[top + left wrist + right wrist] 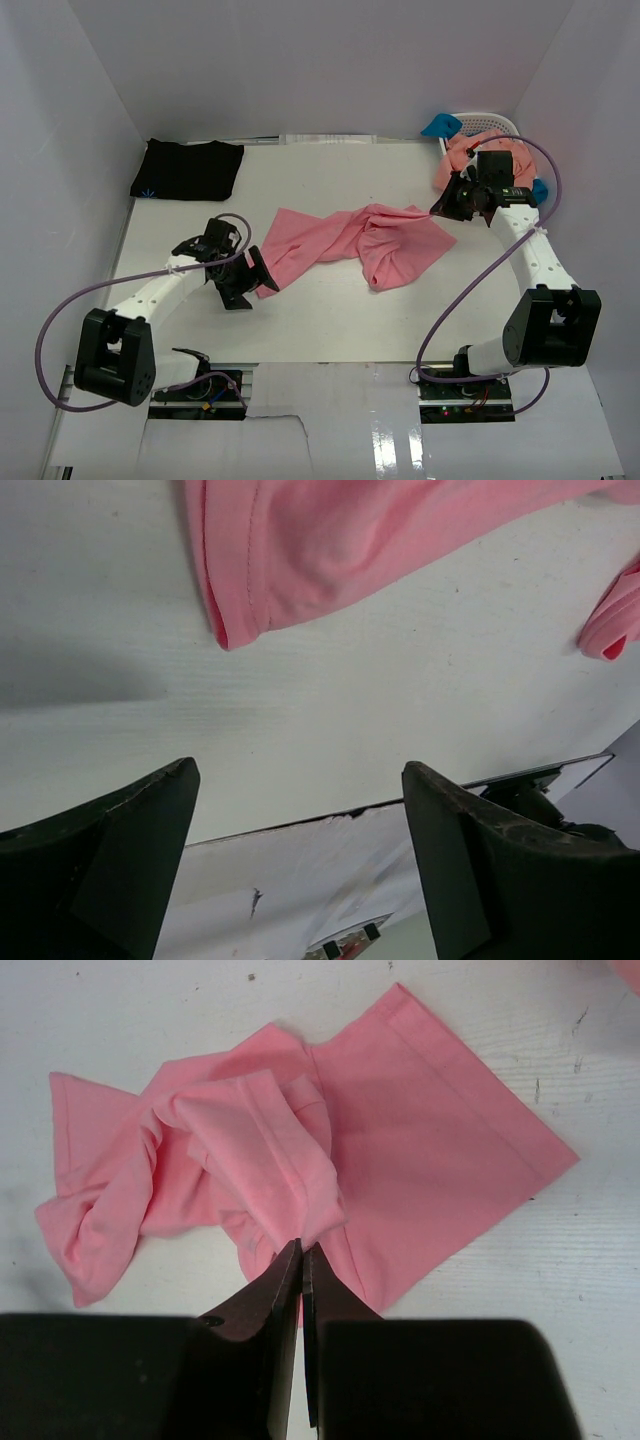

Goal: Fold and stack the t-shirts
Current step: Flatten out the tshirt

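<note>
A rose-pink t-shirt (350, 240) lies crumpled and stretched across the middle of the table. My right gripper (443, 207) is shut on a raised fold of it (290, 1175) at its right end, fingertips pinched together (302, 1250). My left gripper (250, 283) stands open just off the shirt's left end, with only bare table between its fingers (298, 780); the pink hem (330, 550) lies beyond the tips, untouched. A black t-shirt (187, 168) lies folded flat at the back left. Salmon-orange cloth (468, 158) and blue cloth (440, 126) hang out of the basket.
A white lattice basket (492, 122) stands in the back right corner behind the right arm. White walls close in the table on the left, back and right. The board's front edge (330, 815) runs just past the left fingertips.
</note>
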Motion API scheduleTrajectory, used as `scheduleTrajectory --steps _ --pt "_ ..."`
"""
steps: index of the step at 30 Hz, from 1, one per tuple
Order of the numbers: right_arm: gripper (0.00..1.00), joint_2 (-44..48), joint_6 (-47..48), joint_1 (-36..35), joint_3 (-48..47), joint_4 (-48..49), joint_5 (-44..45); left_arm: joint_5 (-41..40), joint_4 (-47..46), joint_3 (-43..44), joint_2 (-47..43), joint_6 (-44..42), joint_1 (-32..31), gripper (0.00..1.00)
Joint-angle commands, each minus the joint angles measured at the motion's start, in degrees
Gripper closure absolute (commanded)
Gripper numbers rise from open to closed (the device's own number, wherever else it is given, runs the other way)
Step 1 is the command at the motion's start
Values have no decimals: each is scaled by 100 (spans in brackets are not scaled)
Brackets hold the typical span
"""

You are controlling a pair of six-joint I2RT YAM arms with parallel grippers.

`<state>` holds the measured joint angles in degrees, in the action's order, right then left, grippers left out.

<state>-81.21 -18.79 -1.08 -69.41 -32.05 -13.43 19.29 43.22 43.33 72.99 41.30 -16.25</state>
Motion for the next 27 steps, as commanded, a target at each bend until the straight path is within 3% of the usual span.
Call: scheduleTrajectory --steps 1,14,18,23,27 --pt "92 114 103 3 59 32 -28 -21 -367 -166 -242 949 8 7" --pt "92 246 130 3 112 50 -45 -443 -965 -1063 -645 2803 8 19" --pt "92 264 130 3 120 68 -89 -1231 -886 -1265 -1356 3620 17 22" --pt "92 281 138 11 120 85 -151 -2288 -763 -1407 -2306 4517 17 41" --pt "92 202 103 -6 -19 42 -291 -2729 -447 -1126 -2107 4764 25 37"
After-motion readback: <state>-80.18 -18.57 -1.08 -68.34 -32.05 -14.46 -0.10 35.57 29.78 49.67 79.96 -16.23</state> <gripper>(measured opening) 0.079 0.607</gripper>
